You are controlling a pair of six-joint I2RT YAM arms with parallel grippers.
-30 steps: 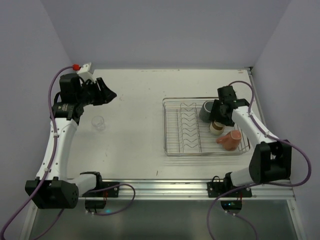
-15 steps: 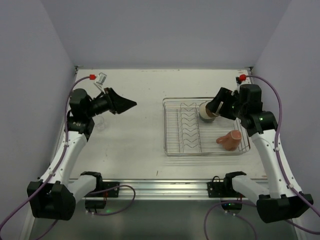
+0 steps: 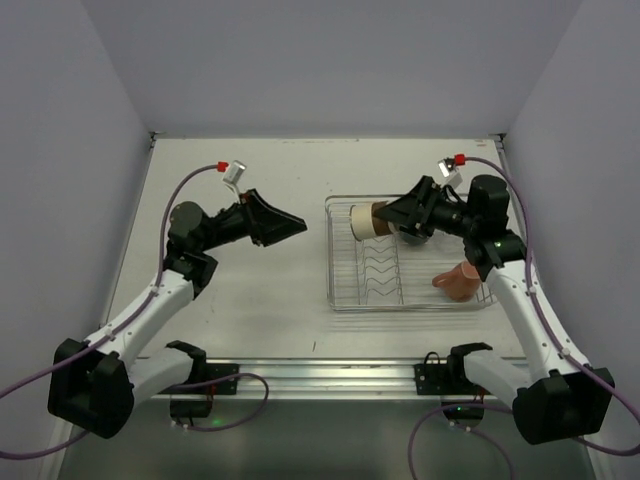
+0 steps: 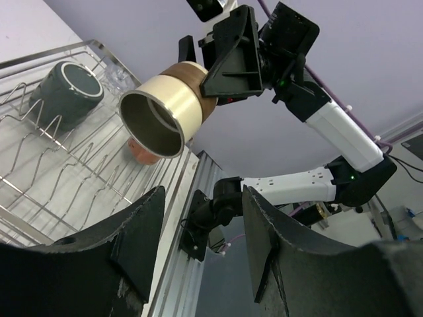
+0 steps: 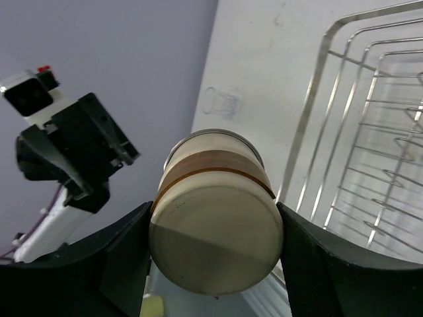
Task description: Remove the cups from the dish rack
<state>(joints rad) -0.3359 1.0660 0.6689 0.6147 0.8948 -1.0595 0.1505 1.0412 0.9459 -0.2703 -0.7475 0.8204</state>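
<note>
My right gripper (image 3: pixel 388 214) is shut on the cream cup with the brown band (image 3: pixel 362 220). It holds the cup on its side in the air over the left end of the dish rack (image 3: pixel 330 292), with the cup's base facing the right wrist camera (image 5: pixel 215 247). My left gripper (image 3: pixel 296 224) is open and empty, just left of the rack, pointing at the cup's mouth (image 4: pixel 153 124). The dark grey mug (image 4: pixel 66 92) and the salmon-pink cup (image 3: pixel 458 280) lie in the rack. A clear tumbler (image 5: pixel 221 102) stands on the table left of the rack.
The rack's zigzag dividers (image 3: pixel 372 268) run down its middle. The arm bases and a metal rail (image 3: pixel 330 378) line the near table edge. Purple walls close in the left, the right and the back.
My right gripper has lifted the cream cup out of the rack and swung it left, turning it on its side. My left arm has moved right, toward the rack.
</note>
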